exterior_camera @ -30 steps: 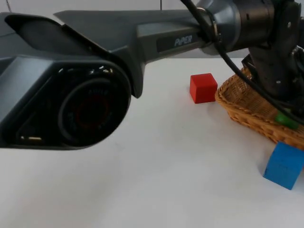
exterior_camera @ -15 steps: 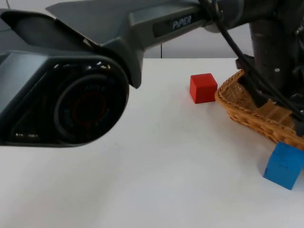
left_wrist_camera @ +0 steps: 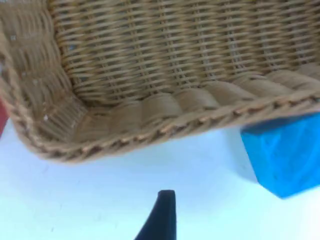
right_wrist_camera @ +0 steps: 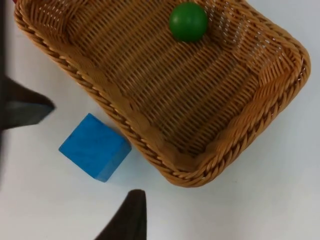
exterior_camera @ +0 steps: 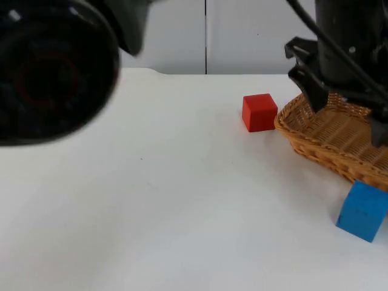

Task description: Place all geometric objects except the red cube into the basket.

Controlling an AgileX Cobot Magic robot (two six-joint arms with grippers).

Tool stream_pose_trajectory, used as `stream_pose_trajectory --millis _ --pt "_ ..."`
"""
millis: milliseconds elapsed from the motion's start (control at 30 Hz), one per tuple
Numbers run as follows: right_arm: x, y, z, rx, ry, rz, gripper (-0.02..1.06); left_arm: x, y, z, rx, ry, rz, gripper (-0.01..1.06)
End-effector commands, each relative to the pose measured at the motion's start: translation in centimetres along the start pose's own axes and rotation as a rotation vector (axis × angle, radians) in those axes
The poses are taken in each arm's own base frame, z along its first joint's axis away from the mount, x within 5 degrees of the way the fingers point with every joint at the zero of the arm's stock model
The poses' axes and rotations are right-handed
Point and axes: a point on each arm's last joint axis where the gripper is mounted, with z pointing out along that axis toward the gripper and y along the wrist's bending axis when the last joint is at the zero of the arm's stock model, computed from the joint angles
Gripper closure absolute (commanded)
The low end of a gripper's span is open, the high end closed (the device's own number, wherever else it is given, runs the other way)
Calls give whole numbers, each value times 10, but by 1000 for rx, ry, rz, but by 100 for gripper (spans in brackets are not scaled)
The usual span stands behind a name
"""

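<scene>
Up close, your right gripper (right_wrist_camera: 75,165) has its fingers spread wide and holding nothing: one dark fingertip (right_wrist_camera: 25,110) sits beside the blue cube (right_wrist_camera: 95,146), the other on the far side of it, so the cube lies on the table between them. You can see that cube resting just outside the wicker basket (right_wrist_camera: 150,145), close against its rim. Inside the basket a green ball (right_wrist_camera: 188,21) lies on the woven floor near one wall.

As for your left gripper, a single black fingertip (left_wrist_camera: 162,215) shows over the white table (left_wrist_camera: 100,200), just in front of the basket's rim (left_wrist_camera: 165,125); whether its fingers are spread or pressed together you cannot tell. The blue cube (left_wrist_camera: 285,155) sits beside that same rim, off to one side of the fingertip.

From overhead, you see a black arm (exterior_camera: 339,54) hanging over the basket (exterior_camera: 327,145) and hiding part of its interior. The red cube (exterior_camera: 259,112) stands on the table (exterior_camera: 182,200) just beside the basket's near corner, and the blue cube (exterior_camera: 362,210) lies against the basket's front edge. A large dark joint (exterior_camera: 54,66) blocks the far left of the scene.
</scene>
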Motion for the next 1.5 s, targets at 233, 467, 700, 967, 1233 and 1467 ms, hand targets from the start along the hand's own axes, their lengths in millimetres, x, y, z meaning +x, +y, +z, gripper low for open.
stream_pose_trajectory --millis 233,467,700,967,1233,1467 --pt "-2 -2 -1 9 -18 -6 -1 48 1 -9 -69 186 33 22" --pt "-2 -2 -1 9 -18 -6 -1 114 -1 -31 -70 149 20 22" --pt "-2 0 -1 -5 -17 10 -1 200 10 -66 -80 77 -114 22" --pt "-2 0 -1 -6 -15 12 -1 261 37 -102 -106 23 -307 22" --pt "1 0 -1 -9 11 10 -1 308 56 -150 -182 -68 -486 0" --pt "5 4 -2 -49 60 -23 -1 337 60 -171 -237 -106 -581 0"
